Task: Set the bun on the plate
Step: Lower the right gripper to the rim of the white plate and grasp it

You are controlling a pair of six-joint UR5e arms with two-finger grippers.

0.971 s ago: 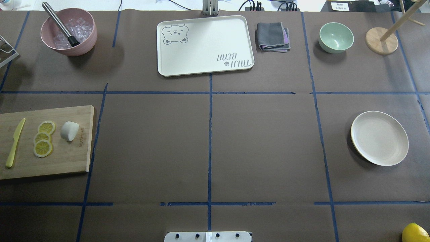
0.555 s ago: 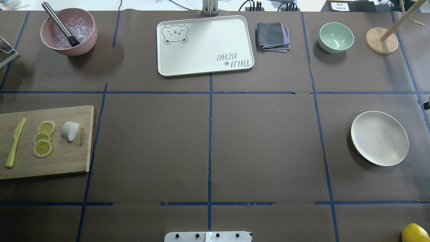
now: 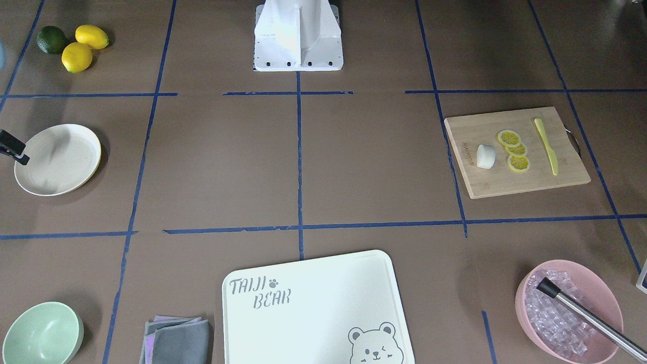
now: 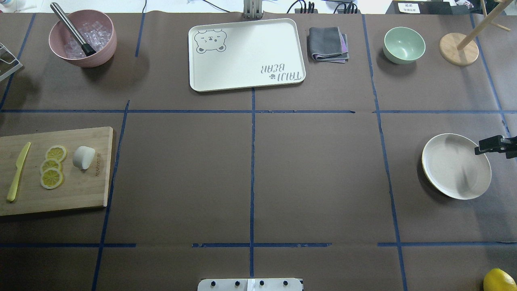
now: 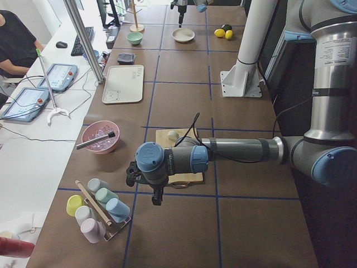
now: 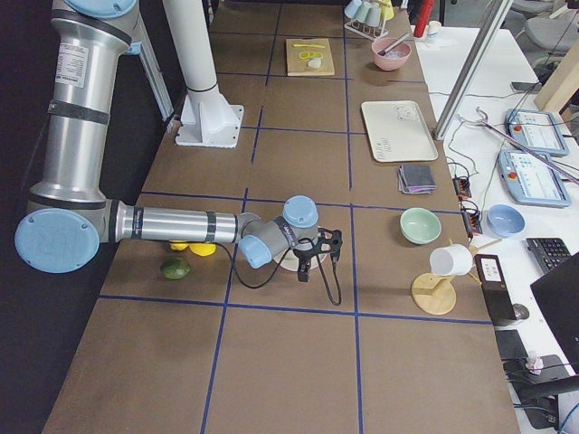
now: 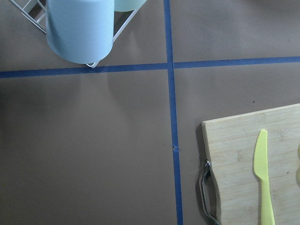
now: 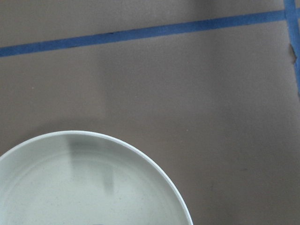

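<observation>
1. The bun (image 4: 84, 157) lies on the wooden cutting board (image 4: 80, 190), far out at the table's 9 o'clock in the overhead view. The lemon slices (image 4: 52, 166) are just beside it at its 9 o'clock, with the yellow knife (image 4: 18, 171) beyond them. Nothing touches the bun.
2. The plate (image 4: 444, 161) sits bare at the table's 3 o'clock, well apart from the bun.
3. The right gripper (image 4: 486, 146) hangs over the plate's rim at about 2 o'clock. The jaws stand wide open. It carries no bun.
4. The left gripper (image 5: 156, 195) shows only in the side view, hanging off the board's outer end. Its wrist camera looks down on the knife end of the board. It is wide open.
5. Progress, as judged: nothing is done yet. Reaching, grasping, carrying across the table and releasing on the plate all remain. The left arm looks the nearer one to the bun.
</observation>
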